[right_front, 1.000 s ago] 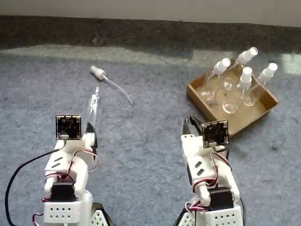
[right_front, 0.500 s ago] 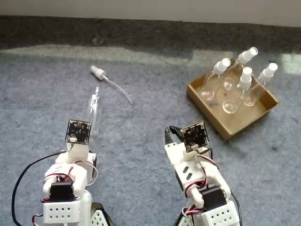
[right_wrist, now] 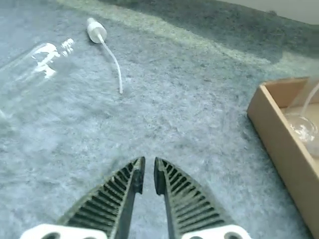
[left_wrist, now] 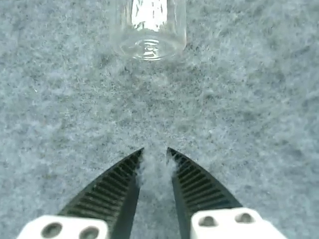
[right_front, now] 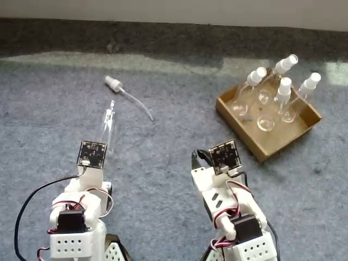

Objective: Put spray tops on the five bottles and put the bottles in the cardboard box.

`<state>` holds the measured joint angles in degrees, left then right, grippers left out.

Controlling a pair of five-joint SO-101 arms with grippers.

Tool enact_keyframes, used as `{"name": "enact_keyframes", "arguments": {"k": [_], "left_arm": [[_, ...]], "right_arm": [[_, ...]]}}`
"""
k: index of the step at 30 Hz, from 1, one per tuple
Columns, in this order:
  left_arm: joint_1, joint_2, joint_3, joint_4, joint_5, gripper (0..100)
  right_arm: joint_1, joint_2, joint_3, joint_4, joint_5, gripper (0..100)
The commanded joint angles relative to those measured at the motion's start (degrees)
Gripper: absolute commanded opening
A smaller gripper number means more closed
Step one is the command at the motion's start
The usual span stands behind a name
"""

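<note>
Held left end effector [left_wrist: 155, 149] slightly released, empty, just in front of the bottle [left_wrist: 149, 25]. Held right end effector [right_wrist: 149, 164] nearly clenched, empty, farther from the bottle.

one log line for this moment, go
four capped bottles in cardboard box | fifth bottle uncapped, lying on carpet | spray top loose nearby | left gripper, right gripper empty

No legible print, none on the clear bottle [right_front: 106, 128], none on the cardboard box [right_front: 239, 130]
</note>
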<state>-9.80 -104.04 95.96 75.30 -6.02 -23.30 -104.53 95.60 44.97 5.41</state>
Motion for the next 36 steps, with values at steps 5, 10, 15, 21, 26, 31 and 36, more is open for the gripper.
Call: {"name": "enact_keyframes", "arguments": {"k": [5,10,15,21,26,31,36], "left_arm": [[-0.7,-0.7,1.1,0.3,-0.4,4],[-0.7,-0.7,1.1,0.3,-0.4,4],[-0.7,-0.6,1.1,0.3,-0.4,4],[-0.7,-0.6,1.1,0.3,-0.4,4],[-0.7,-0.6,1.1,0.3,-0.4,4],[-0.7,-0.6,1.1,0.3,-0.4,4],[-0.7,-0.6,1.1,0.3,-0.4,4]], "right_arm": [[2.4,-0.7,7.5,9.5,-1.9,1.5],[2.4,-0.2,7.6,13.9,-13.6,1.7],[0.2,-0.5,7.6,25.1,-13.1,1.7],[0.1,-0.7,7.6,26.4,-13.0,1.7],[0.1,-0.7,7.6,26.4,-13.0,1.7],[0.1,-0.7,7.6,26.4,-13.0,1.7],[0.1,-0.7,7.6,26.4,-13.0,1.7]]}}
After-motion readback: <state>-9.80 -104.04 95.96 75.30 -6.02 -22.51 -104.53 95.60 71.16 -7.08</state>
